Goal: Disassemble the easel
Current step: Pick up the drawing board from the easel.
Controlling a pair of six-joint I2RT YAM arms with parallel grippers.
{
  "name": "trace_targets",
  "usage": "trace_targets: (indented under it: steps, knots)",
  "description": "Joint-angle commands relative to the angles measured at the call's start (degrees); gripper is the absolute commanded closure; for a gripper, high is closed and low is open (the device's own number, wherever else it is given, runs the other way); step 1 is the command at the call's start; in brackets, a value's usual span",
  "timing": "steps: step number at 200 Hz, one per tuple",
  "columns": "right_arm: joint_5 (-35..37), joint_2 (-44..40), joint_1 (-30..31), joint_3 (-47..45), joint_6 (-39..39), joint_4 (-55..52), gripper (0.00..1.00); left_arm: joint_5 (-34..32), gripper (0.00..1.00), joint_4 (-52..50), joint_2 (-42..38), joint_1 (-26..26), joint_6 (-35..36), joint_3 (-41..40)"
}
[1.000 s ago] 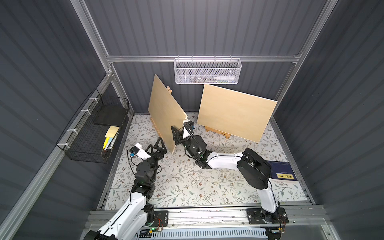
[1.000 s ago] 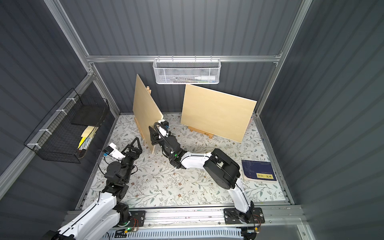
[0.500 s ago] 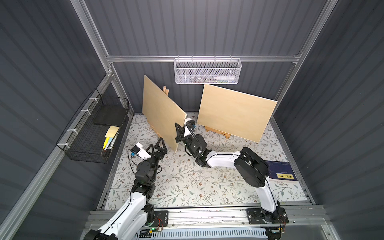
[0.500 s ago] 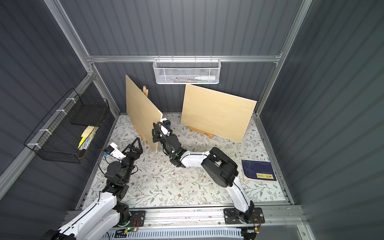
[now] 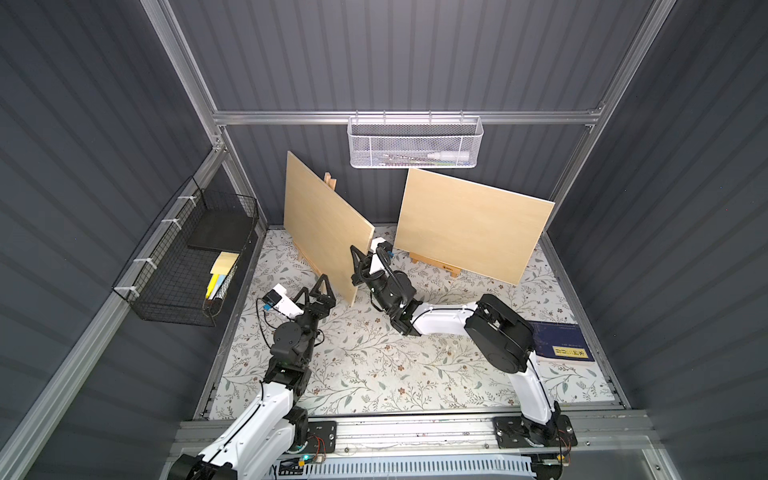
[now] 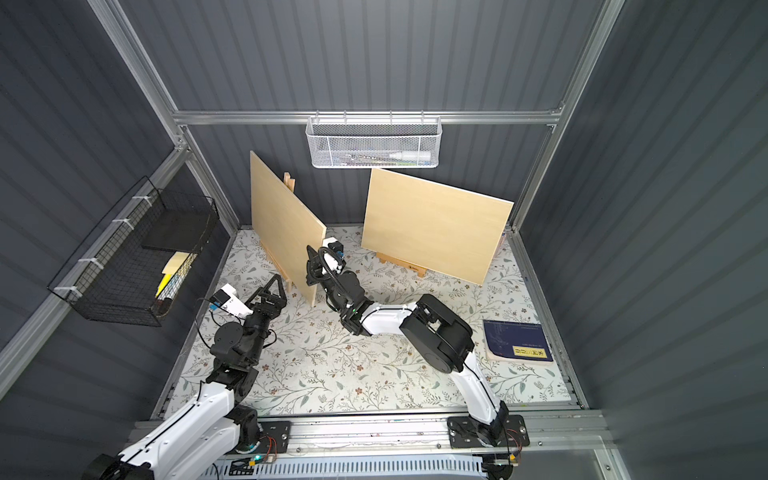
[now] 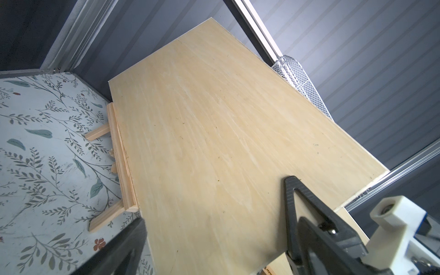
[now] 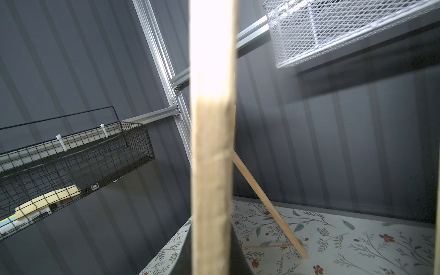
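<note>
Wooden board (image 5: pixel 324 224) is pinched at its edge by the right pincer (image 5: pixel 356 272); the left pincer (image 5: pixel 316 291) is spread. A sideways drag and the easel (image 7: pixel 123 171) could be toppled.

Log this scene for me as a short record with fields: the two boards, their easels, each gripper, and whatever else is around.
left board: tilted upright, lower edge at the ledge of the left easel
right gripper: shut on the left board's side edge
left gripper: open, near that board's lower corner, holding nothing
right board: leaning on the right easel, untouched
book: flat on the table, beside the right arm
baskets: white mesh basket and black wire basket on the walls
</note>
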Motion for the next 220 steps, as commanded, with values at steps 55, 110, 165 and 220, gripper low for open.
trace_targets:
  steps: [55, 110, 165, 220]
  knots:
    - [-3.8, -3.5, -1.0, 3.4, 4.9, 11.5, 1.00, 1.4, 0.01, 1.1, 0.0, 0.0, -0.1, 0.6]
    - [-7.5, -7.3, -0.9, 4.3, 7.8, 11.6, 1.00, 1.7, 0.00, 1.1, 0.3, 0.0, -0.1, 1.0]
    - [-8.6, -9.1, -0.7, 5.4, 6.7, 11.5, 1.00, 1.8, 0.01, 1.1, 0.4, 0.0, 0.0, 0.9]
    - [-9.2, -10.6, -0.7, 7.3, 4.8, 11.6, 1.00, 1.9, 0.01, 1.3, 0.8, 0.0, 0.0, 1.0]
